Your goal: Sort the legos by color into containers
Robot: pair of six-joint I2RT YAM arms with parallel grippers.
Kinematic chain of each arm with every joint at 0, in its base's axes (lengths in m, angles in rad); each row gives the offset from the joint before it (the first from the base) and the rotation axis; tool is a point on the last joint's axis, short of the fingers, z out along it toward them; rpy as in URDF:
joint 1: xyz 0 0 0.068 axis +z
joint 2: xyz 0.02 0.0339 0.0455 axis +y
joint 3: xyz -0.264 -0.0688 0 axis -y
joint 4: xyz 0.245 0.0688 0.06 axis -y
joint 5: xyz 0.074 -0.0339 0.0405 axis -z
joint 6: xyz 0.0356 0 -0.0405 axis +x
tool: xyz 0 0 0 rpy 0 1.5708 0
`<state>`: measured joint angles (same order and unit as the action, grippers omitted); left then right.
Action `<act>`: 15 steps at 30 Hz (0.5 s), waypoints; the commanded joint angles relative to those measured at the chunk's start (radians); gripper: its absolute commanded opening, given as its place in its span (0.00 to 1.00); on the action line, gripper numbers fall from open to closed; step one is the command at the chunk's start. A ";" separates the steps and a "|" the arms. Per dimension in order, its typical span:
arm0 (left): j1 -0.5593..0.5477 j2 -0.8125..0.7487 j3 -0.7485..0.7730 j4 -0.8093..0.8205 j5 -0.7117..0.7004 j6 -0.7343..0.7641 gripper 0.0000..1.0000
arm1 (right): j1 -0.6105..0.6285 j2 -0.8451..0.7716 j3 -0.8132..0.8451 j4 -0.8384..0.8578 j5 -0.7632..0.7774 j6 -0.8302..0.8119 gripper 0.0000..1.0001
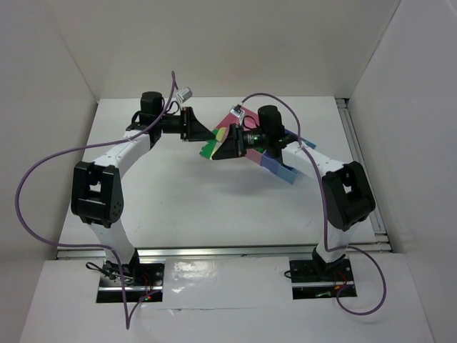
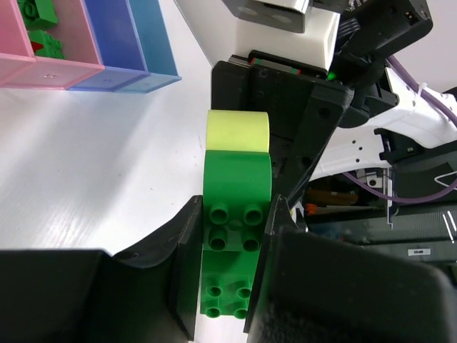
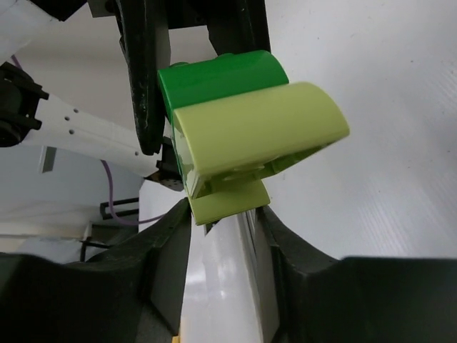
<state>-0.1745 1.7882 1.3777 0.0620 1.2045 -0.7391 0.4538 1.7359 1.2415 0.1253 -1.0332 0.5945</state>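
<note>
My two grippers meet in mid-air over the table's middle, with a joined cluster of legos between them. My left gripper (image 2: 232,250) (image 1: 202,136) is shut on the bright green legos (image 2: 235,182) (image 3: 214,75) (image 1: 208,149). My right gripper (image 3: 223,221) (image 1: 230,143) is shut on the pale yellow-green legos (image 3: 257,136) (image 2: 238,132) (image 1: 223,133), which are stuck to the green ones' end. The containers (image 2: 71,68) (image 1: 280,168), pink and blue trays in a row, lie behind and under the right arm. The pink tray holds green legos (image 2: 44,44).
White walls enclose the table on the left, back and right. A metal rail (image 1: 360,164) runs along the table's right edge. Purple cables (image 1: 43,171) loop beside both arms.
</note>
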 commanded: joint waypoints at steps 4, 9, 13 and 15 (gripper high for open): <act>-0.008 -0.027 -0.020 0.030 0.059 -0.017 0.00 | 0.000 0.007 -0.005 0.178 -0.016 0.053 0.34; 0.001 -0.016 -0.011 0.019 0.040 -0.008 0.00 | 0.000 -0.015 -0.030 0.143 0.047 0.053 0.22; 0.032 -0.026 -0.032 0.009 0.013 -0.020 0.00 | -0.035 -0.068 -0.074 0.068 0.145 0.018 0.19; 0.046 -0.035 -0.046 0.056 0.001 -0.052 0.00 | -0.058 -0.082 -0.114 0.056 0.171 0.030 0.17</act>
<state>-0.1558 1.7882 1.3567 0.0761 1.1828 -0.7437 0.4389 1.7103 1.1748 0.1852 -0.9749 0.6449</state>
